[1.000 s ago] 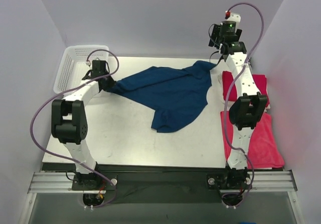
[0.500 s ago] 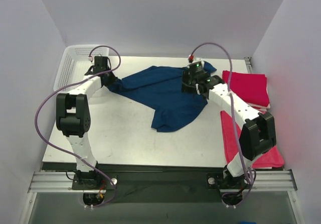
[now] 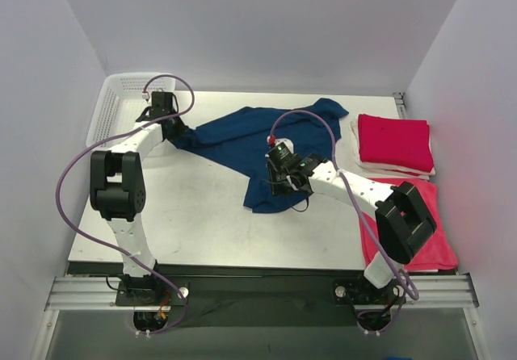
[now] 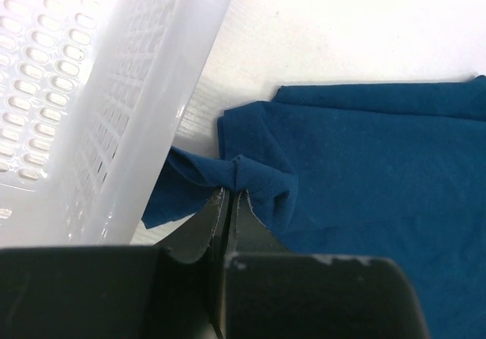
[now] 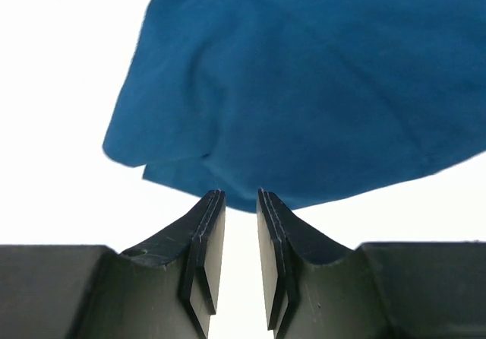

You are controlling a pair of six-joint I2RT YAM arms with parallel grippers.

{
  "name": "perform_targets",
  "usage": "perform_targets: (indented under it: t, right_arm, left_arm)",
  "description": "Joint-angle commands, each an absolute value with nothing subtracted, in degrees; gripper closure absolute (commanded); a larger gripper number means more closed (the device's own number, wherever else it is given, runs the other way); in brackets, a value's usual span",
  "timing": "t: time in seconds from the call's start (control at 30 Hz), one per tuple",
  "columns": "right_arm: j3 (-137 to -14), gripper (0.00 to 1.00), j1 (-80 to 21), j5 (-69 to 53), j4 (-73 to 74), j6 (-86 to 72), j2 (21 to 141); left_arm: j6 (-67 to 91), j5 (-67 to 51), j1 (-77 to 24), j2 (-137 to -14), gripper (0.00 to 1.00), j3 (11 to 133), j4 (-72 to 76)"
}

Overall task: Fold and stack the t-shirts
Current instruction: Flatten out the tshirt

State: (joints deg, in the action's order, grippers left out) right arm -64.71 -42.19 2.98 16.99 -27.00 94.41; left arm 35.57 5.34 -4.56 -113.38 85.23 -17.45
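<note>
Navy t-shirt (image 3: 258,138) bunches in left end effector's (image 4: 230,191) grip; right end effector (image 5: 240,197) ajar, empty.

Seen from above, the right arm (image 3: 347,184) is covering parts of the navy t-shirt (image 3: 242,138) and loose red t-shirt (image 3: 436,245). The left wrist view's edges are cutting off the basket (image 4: 91,88) and the navy t-shirt.
</note>
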Motion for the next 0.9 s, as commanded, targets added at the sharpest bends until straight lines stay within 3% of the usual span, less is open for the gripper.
perform_targets:
  t: [0.0, 0.57, 0.87]
  right_arm:
    - [-65.04, 0.75, -44.64, 2.55, 17.4, -26.81, 95.01]
    - [-72.51, 0.83, -48.25, 5.27, 17.05, -25.31, 109.6]
    - [-59.08, 0.86, -48.17, 4.83, 20.12, -27.59, 102.49]
  left_arm:
    - [34.89, 5.71, -3.69, -113.91, 1.0, 87.28, -17.67]
    - [34.1, 5.54, -2.64, -113.2, 1.0, 87.8, -18.11]
    - [33.92, 4.84, -2.46, -114.87, 1.0, 92.54, -19.07]
